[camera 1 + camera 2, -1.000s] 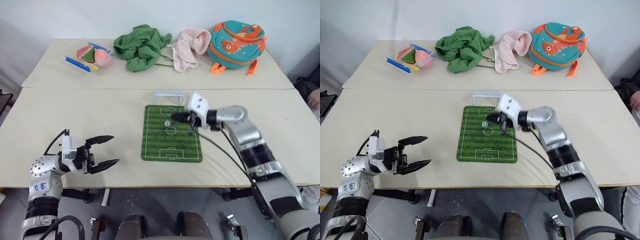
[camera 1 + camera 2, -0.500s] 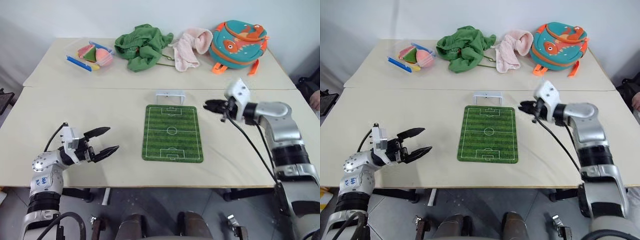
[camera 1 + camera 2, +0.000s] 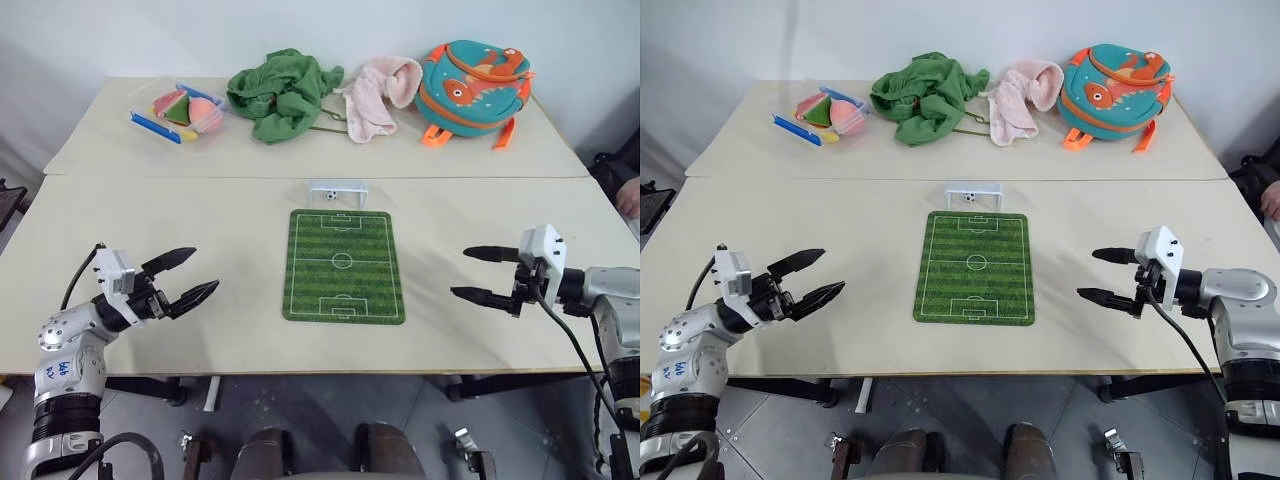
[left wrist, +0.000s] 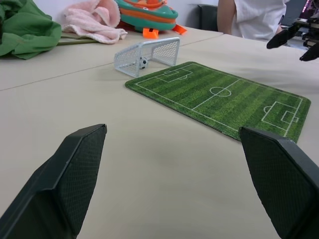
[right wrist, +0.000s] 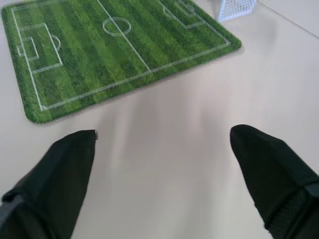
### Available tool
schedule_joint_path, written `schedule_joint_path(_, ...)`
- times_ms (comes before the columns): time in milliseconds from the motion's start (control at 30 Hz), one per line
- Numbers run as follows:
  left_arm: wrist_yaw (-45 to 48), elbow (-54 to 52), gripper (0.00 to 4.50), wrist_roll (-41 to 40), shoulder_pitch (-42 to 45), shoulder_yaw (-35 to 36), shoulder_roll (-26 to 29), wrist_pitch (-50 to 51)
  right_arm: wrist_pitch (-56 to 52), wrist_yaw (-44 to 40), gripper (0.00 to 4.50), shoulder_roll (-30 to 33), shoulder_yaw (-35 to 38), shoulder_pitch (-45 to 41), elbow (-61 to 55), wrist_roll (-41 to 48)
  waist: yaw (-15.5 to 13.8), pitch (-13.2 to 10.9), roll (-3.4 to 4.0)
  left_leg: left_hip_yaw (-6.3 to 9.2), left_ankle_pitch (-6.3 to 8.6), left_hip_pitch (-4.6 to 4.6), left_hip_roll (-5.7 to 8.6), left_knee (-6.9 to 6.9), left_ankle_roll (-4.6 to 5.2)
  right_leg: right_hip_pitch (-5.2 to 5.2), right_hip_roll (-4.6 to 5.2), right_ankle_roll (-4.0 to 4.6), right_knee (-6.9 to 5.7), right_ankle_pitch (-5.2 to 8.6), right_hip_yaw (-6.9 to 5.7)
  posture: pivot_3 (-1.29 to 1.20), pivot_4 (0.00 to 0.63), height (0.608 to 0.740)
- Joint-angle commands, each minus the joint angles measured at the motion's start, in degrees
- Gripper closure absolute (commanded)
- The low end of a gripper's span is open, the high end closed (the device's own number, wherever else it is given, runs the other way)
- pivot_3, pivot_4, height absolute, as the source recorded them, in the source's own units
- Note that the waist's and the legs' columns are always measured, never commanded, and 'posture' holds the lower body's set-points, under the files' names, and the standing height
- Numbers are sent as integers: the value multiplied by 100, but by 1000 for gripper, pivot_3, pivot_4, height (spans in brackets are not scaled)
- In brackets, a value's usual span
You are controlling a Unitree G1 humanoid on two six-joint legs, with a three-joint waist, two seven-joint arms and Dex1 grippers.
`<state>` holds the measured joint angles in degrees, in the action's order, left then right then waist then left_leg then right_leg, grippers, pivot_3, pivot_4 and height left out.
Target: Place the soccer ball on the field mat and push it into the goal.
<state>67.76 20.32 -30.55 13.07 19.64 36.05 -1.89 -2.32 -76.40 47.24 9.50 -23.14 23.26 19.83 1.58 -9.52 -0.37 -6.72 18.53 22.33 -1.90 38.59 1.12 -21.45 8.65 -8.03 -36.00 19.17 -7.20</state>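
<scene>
ball in the net, both arms spread wide of the mat

the left gripper [image 3: 185, 279] hovers left of the field mat [image 3: 343, 265], fingers wide and empty, pointing level toward it; the right gripper [image 3: 482, 274] hovers right of the mat, also wide and empty. the soccer ball [image 3: 331, 196] sits inside the goal [image 3: 337, 191], just beyond the mat's far edge. the left wrist view shows the goal's white mesh netting and a person's white shirt [image 4: 259, 17] past the table; the mat is flat, striped green, round-cornered.
</scene>
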Motion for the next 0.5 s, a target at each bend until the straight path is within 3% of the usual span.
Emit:
schedule_joint_path(33,164,-263,0,-244,-314,447,377,106,185,-55,20,215,367,167,223,150,1,-2,-2,1,0,0,0,-5,0,0,0,0,1,0,-1,0,150,740)
schedule_joint_path(500,337,-517,0,-399,-549,633,538,188,13,684,20,-78,449,273,-200,222,-2,-8,3,-2,0,0,-22,2,0,1,0,0,0,0,3,0,150,740)
